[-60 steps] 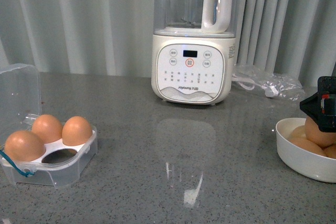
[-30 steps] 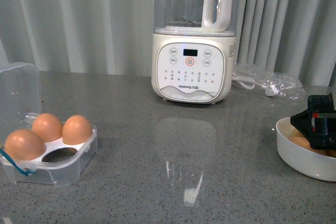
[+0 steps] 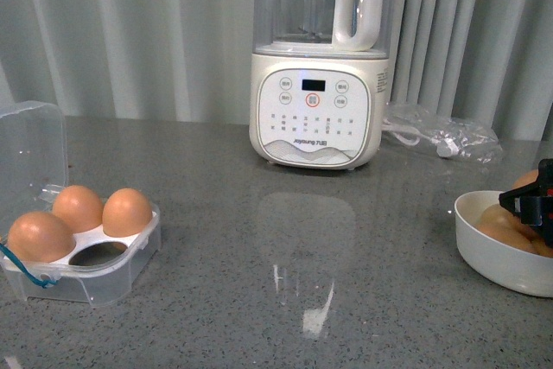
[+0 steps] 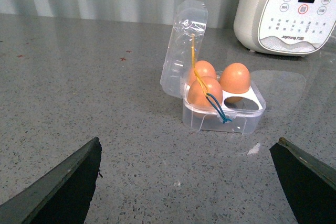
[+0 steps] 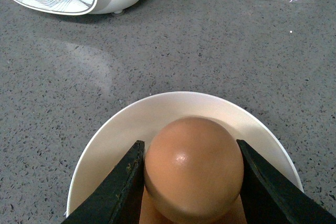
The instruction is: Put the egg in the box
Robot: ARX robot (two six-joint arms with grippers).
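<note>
The egg (image 5: 193,174) hangs just above the white bowl (image 5: 121,119), clamped across its broad middle by the right tool (image 5: 189,148), whose fingers (image 5: 118,187) press both sides. The shell looks smooth, stiff and brittle. It is likely light but slippery, so a gentle squeeze at the widest part suits it.

The box (image 3: 117,276) stands open well across the bench (image 3: 302,300), one cell (image 3: 93,256) vacant beside three other eggs (image 3: 78,207). The bench between is bare, and the blender (image 3: 315,110) sits behind the path. The bowl's rim and the raised lid (image 3: 30,149) need clearing. The left tool (image 4: 186,182) is spread wide and holds nothing.
</note>
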